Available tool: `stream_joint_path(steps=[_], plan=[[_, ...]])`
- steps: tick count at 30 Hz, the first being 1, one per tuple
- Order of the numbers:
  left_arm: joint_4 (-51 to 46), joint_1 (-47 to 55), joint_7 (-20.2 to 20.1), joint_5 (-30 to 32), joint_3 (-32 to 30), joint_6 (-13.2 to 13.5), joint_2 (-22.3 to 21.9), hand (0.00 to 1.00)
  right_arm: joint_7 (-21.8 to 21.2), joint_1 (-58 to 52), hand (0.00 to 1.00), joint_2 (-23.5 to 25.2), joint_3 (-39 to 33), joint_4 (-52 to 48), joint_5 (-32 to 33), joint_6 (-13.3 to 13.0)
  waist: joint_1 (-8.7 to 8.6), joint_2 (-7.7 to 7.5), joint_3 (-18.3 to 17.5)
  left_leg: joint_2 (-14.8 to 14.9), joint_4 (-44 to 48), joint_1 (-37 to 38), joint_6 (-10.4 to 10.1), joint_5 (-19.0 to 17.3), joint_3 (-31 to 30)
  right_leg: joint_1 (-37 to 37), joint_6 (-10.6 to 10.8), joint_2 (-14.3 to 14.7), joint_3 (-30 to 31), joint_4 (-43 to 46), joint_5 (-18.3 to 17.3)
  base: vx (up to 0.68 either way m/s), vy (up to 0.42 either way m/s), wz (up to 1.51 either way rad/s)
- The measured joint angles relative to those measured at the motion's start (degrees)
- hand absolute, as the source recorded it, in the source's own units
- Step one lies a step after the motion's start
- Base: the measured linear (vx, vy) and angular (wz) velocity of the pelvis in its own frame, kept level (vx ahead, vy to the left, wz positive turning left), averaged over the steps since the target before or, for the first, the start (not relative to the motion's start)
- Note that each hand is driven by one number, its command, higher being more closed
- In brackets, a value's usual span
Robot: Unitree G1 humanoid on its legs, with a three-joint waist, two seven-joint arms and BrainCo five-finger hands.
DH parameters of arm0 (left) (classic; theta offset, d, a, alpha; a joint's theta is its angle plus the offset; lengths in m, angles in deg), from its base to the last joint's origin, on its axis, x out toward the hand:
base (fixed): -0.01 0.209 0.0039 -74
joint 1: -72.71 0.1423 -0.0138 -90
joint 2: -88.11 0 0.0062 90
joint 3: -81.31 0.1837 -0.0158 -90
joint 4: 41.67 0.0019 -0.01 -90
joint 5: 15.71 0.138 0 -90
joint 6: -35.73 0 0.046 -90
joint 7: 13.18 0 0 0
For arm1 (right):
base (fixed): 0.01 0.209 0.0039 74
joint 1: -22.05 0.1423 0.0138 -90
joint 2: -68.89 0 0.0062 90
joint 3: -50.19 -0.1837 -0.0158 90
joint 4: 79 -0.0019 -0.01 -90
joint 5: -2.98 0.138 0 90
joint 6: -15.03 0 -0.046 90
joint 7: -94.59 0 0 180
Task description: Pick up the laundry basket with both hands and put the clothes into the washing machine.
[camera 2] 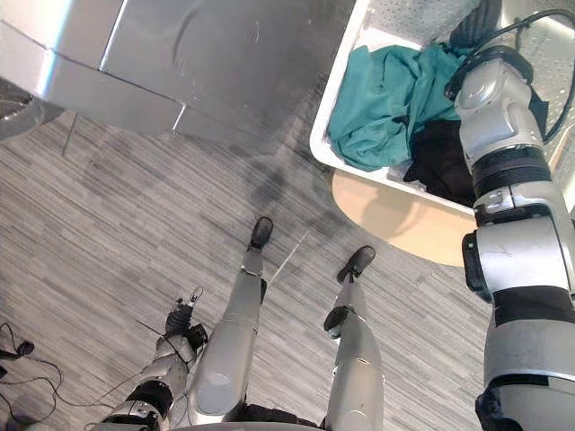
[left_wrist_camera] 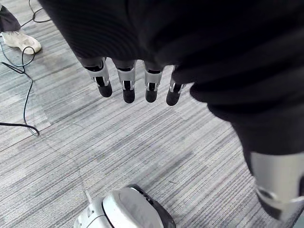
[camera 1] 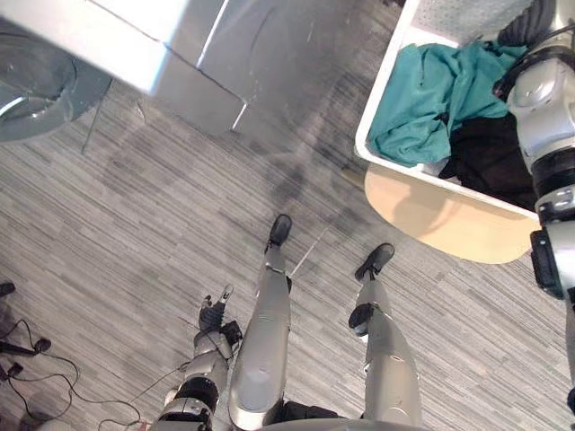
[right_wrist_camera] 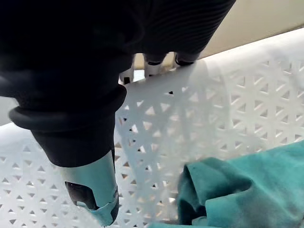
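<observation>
Laundry basket (right_wrist_camera: pixel 223 109) sat upper right, near rim slanting down-right; right wrist view put right hand (right_wrist_camera: pixel 76 118) at its wall, grip untellable; left hand (left_wrist_camera: pixel 127 88) hung slack.

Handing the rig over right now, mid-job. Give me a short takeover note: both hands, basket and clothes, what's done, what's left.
Left robot hand: open, empty, hanging low at the robot's side.
Right robot hand: at the wall of the white perforated plastic laundry basket; grasp unconfirmed.
Basket rests on the round light wooden table, holding a teal garment and a black garment.
Done: nothing lifted or loaded.
Left: bring the left hand to the basket, lift with both, carry to the silver-grey washing machine, load the clothes.
</observation>
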Motion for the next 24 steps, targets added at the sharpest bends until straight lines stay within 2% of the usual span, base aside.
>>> stream_joint_path(steps=[4,7,13,16,19,24], plan=[[-0.8,-2.0,0.7,-0.3,0.1,0.3,-1.2,0.00,1.2,-0.4,0.00,-3.7,-2.6,-0.3,0.5,-0.1,1.42,0.13,0.0,-0.7,0.5,-2.8,0.0,0.6,-1.4,-2.5,0.7,-0.8,-1.0,1.7,-0.6,-0.05,0.053,0.18],[-2.0,-2.1,0.7,-0.4,0.0,0.4,-1.7,0.00,1.2,-1.0,0.00,-4.8,-2.9,0.0,0.5,1.1,1.41,0.12,0.0,-1.2,-0.8,-2.9,-0.2,1.9,-2.4,-3.0,0.7,-1.5,-2.0,2.8,-0.9,-0.02,0.036,0.19],[-3.7,-2.1,0.7,-0.5,-0.5,0.4,-3.0,0.00,1.2,-2.3,0.00,-4.7,-2.9,0.0,0.5,1.0,1.75,-0.04,-0.9,-1.3,-1.5,-3.0,-0.3,2.9,-2.5,-3.4,0.6,-1.7,-2.0,3.0,-0.9,-0.01,0.010,0.01],[-3.8,-2.1,0.7,-0.4,-1.1,0.3,-4.0,0.00,1.1,-5.8,0.00,-4.6,-2.9,0.0,0.5,1.0,2.67,-0.25,-4.1,-1.3,-1.4,-4.0,-0.4,3.0,-2.6,-4.2,0.6,-1.6,-2.1,3.0,-0.8,0.00,0.000,0.00],[-4.6,-2.0,0.7,-0.5,-2.0,0.3,-5.1,0.00,0.9,-7.7,0.00,-2.8,-2.9,0.1,1.5,1.0,2.52,-0.66,-6.1,-1.3,-1.4,-3.8,-0.3,3.1,-2.7,-3.9,0.6,-1.6,-2.2,3.0,-0.8,0.00,0.000,0.00],[-4.8,-2.0,0.7,-1.0,-3.0,-0.1,-5.3,0.00,-0.1,-8.4,0.00,-1.0,-3.3,0.4,3.2,1.1,1.92,-1.03,-6.4,-1.2,-1.0,-3.2,-0.3,3.1,-3.0,-3.1,0.6,-1.4,-2.3,3.0,-0.8,0.00,0.007,0.01]])
